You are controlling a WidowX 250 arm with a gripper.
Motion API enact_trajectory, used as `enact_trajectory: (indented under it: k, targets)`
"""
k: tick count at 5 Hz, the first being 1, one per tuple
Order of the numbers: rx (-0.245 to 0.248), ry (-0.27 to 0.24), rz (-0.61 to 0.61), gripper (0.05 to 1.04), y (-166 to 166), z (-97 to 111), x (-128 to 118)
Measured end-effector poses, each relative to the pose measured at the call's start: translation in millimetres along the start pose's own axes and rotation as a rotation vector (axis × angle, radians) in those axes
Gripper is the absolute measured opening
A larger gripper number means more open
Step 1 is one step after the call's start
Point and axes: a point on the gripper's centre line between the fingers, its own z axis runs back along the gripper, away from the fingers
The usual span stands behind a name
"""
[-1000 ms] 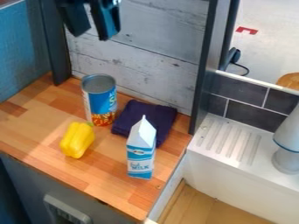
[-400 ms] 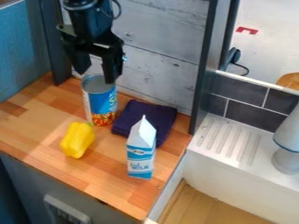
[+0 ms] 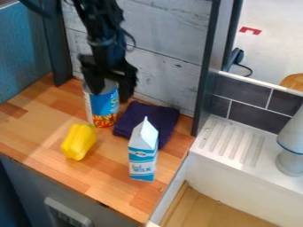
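Note:
The black gripper [image 3: 110, 95] hangs open over the top of the blue can [image 3: 103, 108], its two fingers spread to either side and covering part of the can's rim. Whether it touches the can I cannot tell. Right of the can lies a folded dark purple cloth [image 3: 155, 116]. In front of the cloth a blue and white milk carton [image 3: 142, 153] stands upright, overlapping part of it in the view. A yellow bell pepper [image 3: 78, 142] lies on the wooden counter [image 3: 35, 122], nearer the front edge than the can.
Behind the counter rises a whitewashed plank wall [image 3: 172, 66], with dark posts at both sides. On the right are a white sink [image 3: 237, 177] with a ridged ledge, a grey-white faucet-like object [image 3: 291, 148] and dark tiles [image 3: 254, 117].
From the top edge the gripper has come down and slightly right, and it is now over the can. The can, cloth, carton and pepper have stayed put.

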Motion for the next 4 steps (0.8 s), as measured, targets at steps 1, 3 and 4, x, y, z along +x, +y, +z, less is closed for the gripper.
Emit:
enact_trajectory:
  k: [1,3,4]
  targets:
    - [-0.042,-0.012,-0.028,1.003,-7,-16,13]
    - [-0.024,0.006,-0.072,1.003,-14,-42,20]
    - [-0.006,0.02,-0.07,1.003,-14,-53,18]
